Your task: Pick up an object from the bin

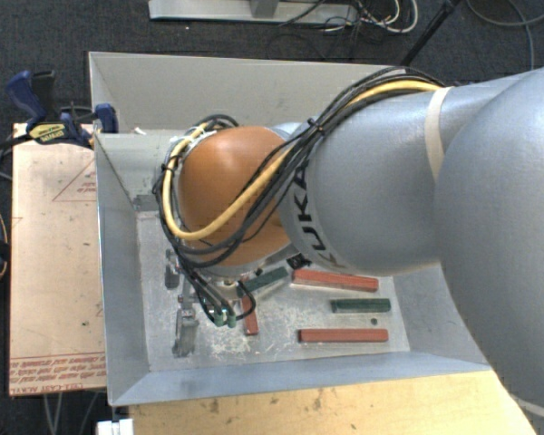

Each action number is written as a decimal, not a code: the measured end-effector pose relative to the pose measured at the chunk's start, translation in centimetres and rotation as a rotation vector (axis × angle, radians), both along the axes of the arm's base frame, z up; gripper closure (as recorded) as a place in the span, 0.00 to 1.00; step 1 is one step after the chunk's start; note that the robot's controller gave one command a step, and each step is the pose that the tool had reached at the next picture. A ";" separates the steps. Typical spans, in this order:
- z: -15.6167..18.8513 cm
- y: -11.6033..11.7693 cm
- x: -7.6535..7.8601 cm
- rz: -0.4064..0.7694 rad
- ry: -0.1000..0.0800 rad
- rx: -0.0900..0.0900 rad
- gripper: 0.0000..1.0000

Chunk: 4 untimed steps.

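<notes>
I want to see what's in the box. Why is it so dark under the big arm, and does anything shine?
Camera view: the grey robot arm casts shadow on the grey metal bin's floor beneath its round orange cover; the flat red-brown bar by the near wall and the flat dark green bar lie in brighter light; the cover shows a soft sheen, no hard glare.

Grey bin (118,270) carrying, toward five o'clock: two long red-brown bars (335,282) (343,335), two dark green bars (361,305) (265,281), one short red-brown piece (251,323) showing.

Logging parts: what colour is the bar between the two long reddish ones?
Bar: dark green, camera view.
</notes>
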<state>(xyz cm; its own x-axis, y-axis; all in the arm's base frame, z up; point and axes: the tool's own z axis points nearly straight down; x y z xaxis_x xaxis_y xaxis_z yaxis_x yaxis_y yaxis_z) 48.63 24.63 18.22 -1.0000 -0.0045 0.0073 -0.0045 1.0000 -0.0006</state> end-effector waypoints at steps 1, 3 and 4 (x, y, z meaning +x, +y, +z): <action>0.4 -0.1 0.2 -0.005 -0.007 0.002 0.00; -3.0 -8.6 1.7 0.509 -0.007 0.004 0.00; -4.5 -11.9 4.8 0.623 -0.010 0.004 0.00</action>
